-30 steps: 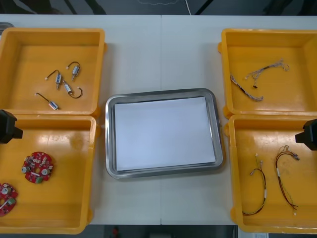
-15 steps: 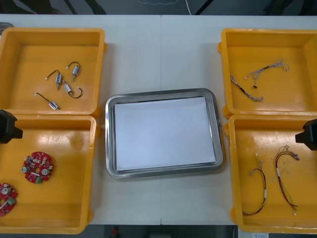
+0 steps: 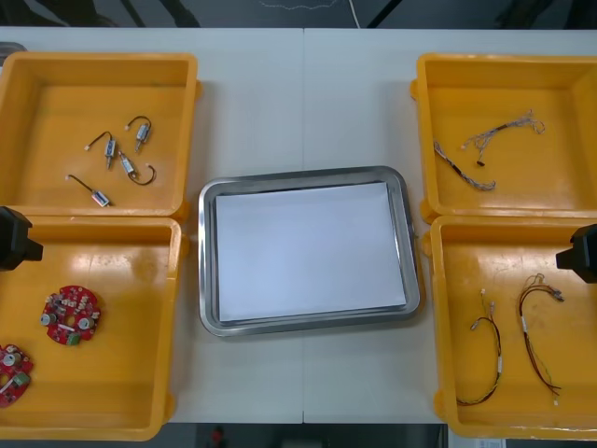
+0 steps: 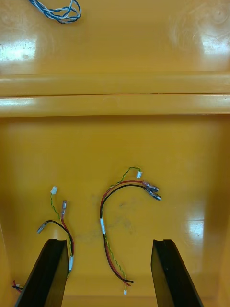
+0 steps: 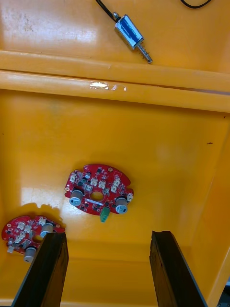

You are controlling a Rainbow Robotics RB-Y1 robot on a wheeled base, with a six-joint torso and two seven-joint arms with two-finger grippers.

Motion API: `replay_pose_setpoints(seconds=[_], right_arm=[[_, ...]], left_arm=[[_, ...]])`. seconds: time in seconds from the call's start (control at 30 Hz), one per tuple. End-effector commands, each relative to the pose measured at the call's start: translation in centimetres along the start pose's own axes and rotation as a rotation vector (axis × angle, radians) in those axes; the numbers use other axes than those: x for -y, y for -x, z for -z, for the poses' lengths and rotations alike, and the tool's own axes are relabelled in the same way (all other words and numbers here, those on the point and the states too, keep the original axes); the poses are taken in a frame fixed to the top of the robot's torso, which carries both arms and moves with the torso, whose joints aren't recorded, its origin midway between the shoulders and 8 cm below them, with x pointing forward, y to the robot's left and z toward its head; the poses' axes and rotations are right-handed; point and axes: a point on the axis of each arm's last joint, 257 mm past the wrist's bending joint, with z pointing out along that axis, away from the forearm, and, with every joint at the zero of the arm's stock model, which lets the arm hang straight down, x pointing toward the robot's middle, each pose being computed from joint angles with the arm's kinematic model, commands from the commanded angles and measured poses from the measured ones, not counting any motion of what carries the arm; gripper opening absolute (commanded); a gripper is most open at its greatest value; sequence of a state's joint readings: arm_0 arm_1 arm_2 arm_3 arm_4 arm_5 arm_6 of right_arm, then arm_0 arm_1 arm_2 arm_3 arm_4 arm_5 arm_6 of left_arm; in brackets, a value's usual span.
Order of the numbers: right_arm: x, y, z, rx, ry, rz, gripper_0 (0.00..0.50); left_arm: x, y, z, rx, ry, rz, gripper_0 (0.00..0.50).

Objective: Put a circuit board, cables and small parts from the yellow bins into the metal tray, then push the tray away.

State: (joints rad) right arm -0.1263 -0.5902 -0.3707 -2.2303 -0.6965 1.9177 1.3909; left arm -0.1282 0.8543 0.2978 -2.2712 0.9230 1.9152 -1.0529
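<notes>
Two grippers, both spread open with nothing held: left gripper (image 5: 108,237) above the near left bin (image 3: 131,373), right gripper (image 4: 109,242) above the near right bin (image 3: 485,261). Between the left fingers, a round board (image 5: 98,188); second board (image 5: 28,232) partly behind one fingertip. Between the right fingers, a red and yellow cable (image 4: 102,224), lengthwise along them, plugs at the far end. In the front view, mid-table, a white-lined tray (image 3: 206,261), long axis left to right. Beyond the bin walls, in the wrist views: small metal part (image 5: 130,34); blue and white cable (image 4: 55,12).
</notes>
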Motion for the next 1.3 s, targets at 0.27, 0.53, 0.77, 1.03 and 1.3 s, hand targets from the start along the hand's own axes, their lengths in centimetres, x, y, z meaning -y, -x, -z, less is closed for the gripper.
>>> replay_pose_setpoints(seconds=[0.27, 0.53, 0.77, 1.03, 1.3], right_arm=[[-1.0, 0.4, 0.4, 0.021, 0.011, -0.012, 0.5], [-0.9, 0.2, 0.4, 0.019, 0.012, -0.016, 0.5], [0.0, -2.4, -0.6, -0.039, 0.001, -0.028, 0.5], [0.6, -6.5, -1.8, -0.131, -0.01, -0.029, 0.5], [-0.2, -7.1, -3.8, -0.072, 0.022, -0.029, 0.5]], left_arm=[[-1.5, 0.7, 1.1, 0.019, 0.036, -0.095, 0.5], [-1.4, -0.1, 0.5, -0.001, 0.017, -0.083, 0.5], [-1.5, -0.8, 0.2, -0.015, 0.018, -0.102, 0.5], [-1.8, -1.5, -0.7, 0.022, 0.008, -0.129, 0.5], [-3.2, -3.6, -2.5, 0.019, 0.014, -0.145, 0.5]])
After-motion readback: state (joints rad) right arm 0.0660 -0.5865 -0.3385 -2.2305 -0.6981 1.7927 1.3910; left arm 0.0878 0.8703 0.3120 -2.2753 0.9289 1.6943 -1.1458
